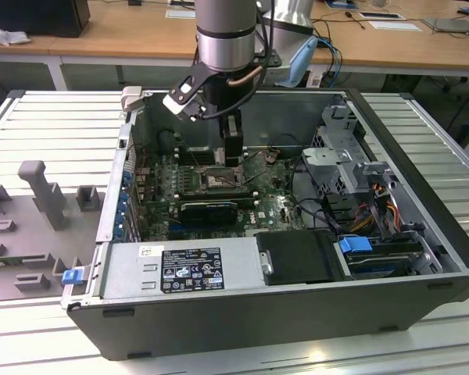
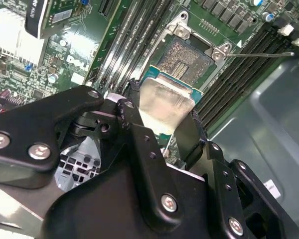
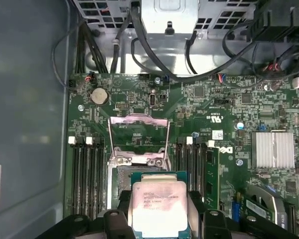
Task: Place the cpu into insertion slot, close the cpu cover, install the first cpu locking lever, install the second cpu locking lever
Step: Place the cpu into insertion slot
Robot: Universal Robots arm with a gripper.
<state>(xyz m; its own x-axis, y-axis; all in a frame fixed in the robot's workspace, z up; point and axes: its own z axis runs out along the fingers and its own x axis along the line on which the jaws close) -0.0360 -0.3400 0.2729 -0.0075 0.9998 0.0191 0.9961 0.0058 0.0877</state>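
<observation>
The hand (image 2: 162,117) is closed on the chip (image 2: 164,99), its fingers (image 2: 187,134) pressing two opposite edges. It holds the chip in the air just over the socket (image 2: 182,55), inside the open computer case (image 1: 422,258) that lies on the ribbed worktop (image 1: 31,117).

The chip looks light, flat and stiff, with a smooth metal top that could slip, so a hold by the edges suits it. Its underside and the socket's pin field are likely delicate and would not forgive a tilted or scraping touch.

The cover (image 3: 138,137) stands raised beyond the socket, and one thin lever (image 2: 261,54) is swung out.

In the first wrist view the chip hides much of the socket beneath it. The chip's underside and any corner mark for lining it up cannot be made out. In the exterior view the arm blocks the chip.
</observation>
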